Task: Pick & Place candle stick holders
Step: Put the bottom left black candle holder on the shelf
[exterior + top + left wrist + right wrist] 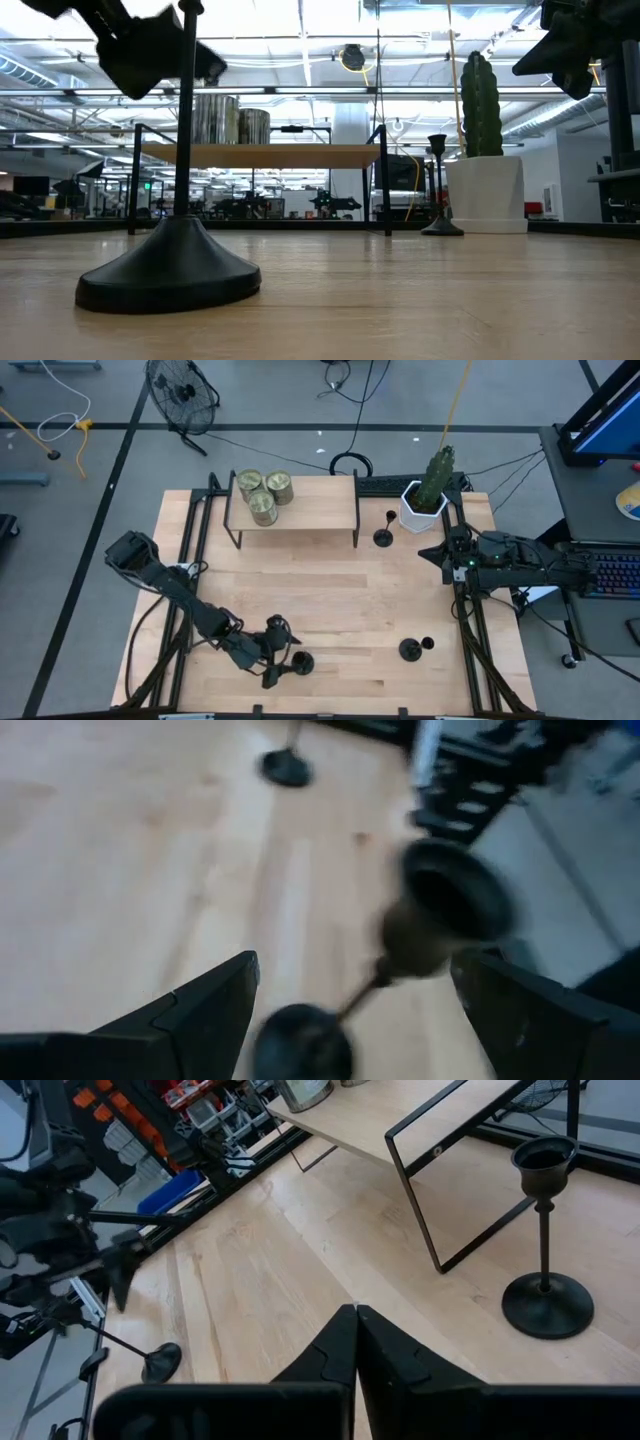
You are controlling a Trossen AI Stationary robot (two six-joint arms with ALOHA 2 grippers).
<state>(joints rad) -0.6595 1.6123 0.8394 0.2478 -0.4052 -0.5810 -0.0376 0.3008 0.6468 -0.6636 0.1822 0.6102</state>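
Three black candle stick holders stand upright on their disc bases on the wooden table. One (300, 662) is near the front edge. My left gripper (278, 652) is open around its top, a finger on each side of the cup (455, 900), with the base (300, 1045) below. In the low view this holder (170, 270) stands close, and the left gripper (150, 45) is at its stem's top. A second holder (410, 650) is at the front right. The third (383, 538) (545, 1280) stands by the shelf leg. My right gripper (356, 1340) waits shut at the right edge (440, 550).
A wood-topped shelf on black metal legs (295, 510) stands at the back with three metal cans (262, 495) on it. A white pot with a green cactus (425, 500) sits at the back right, next to the third holder. Bare table lies in the middle.
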